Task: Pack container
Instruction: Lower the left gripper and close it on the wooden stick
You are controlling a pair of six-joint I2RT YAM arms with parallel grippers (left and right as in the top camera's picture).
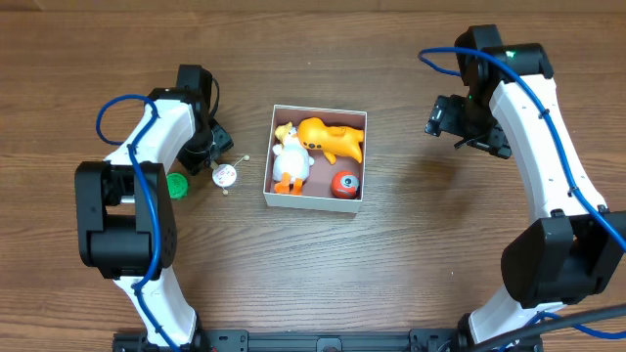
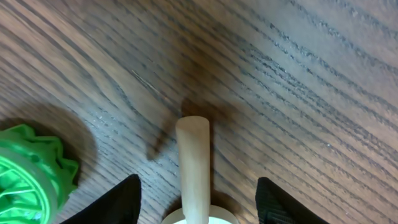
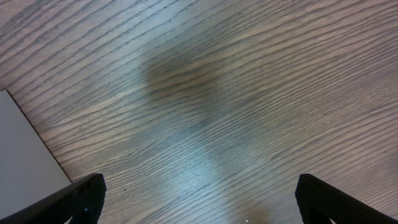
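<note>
Container [image 1: 268, 161]: square, shallow, lidless, white-walled. It sits on the wood-grain counter [image 1: 411, 254] near the centre, between the two arms. Contents are an orange animal toy [image 1: 333, 139] along the far side, a white duck toy [image 1: 290, 161] against the left wall and a red ball [image 1: 344, 184] with an eye marking in the near right corner.

Left fingers [image 2: 118, 202]: released, spread apart low over the counter to the left of the container. A pale wooden stick [image 2: 193, 162] lies between them, and neither tip touches it. The stick joins a small white disc [image 1: 225, 175]. A green ridged piece [image 2: 28, 174] lies just beside the left tip.

Right fingers [image 3: 84, 196]: released, spread wide above bare counter to the right of the container, holding nothing. A grey-white corner of the container wall shows at the left edge of the right wrist view.
</note>
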